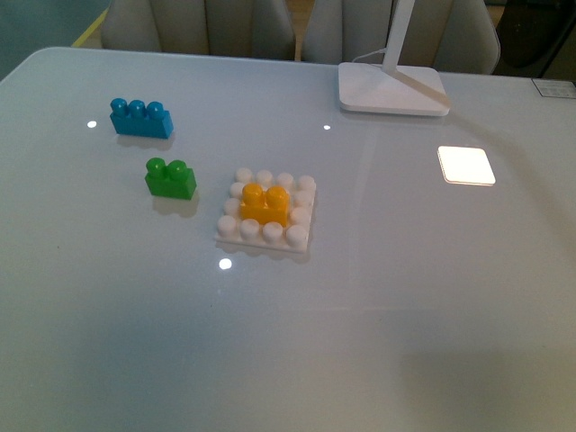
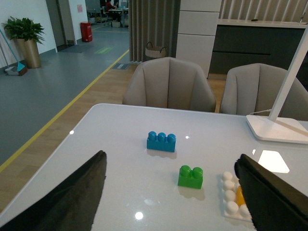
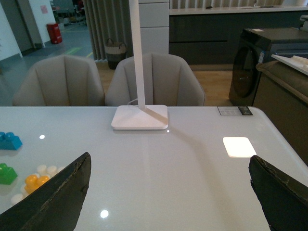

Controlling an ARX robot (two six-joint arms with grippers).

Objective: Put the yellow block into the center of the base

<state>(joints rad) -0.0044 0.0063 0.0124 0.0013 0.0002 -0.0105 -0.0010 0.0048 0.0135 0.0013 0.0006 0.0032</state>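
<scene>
The table [image 1: 405,306] is smooth and glossy, mirroring light spots. The yellow block [image 1: 265,204], green brick [image 1: 170,178], blue brick [image 1: 141,118] and white base [image 1: 301,236] look like shiny moulded plastic. The chairs [image 2: 168,86] look covered in matt cloth.

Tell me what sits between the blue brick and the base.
The green brick sits roughly between the blue brick and the base, clearest in the front view.

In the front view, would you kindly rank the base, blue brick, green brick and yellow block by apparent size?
Largest to smallest:
1. Base
2. Blue brick, though it sits farther from the camera
3. Green brick and yellow block: they look alike, so I won't rank them.
</scene>
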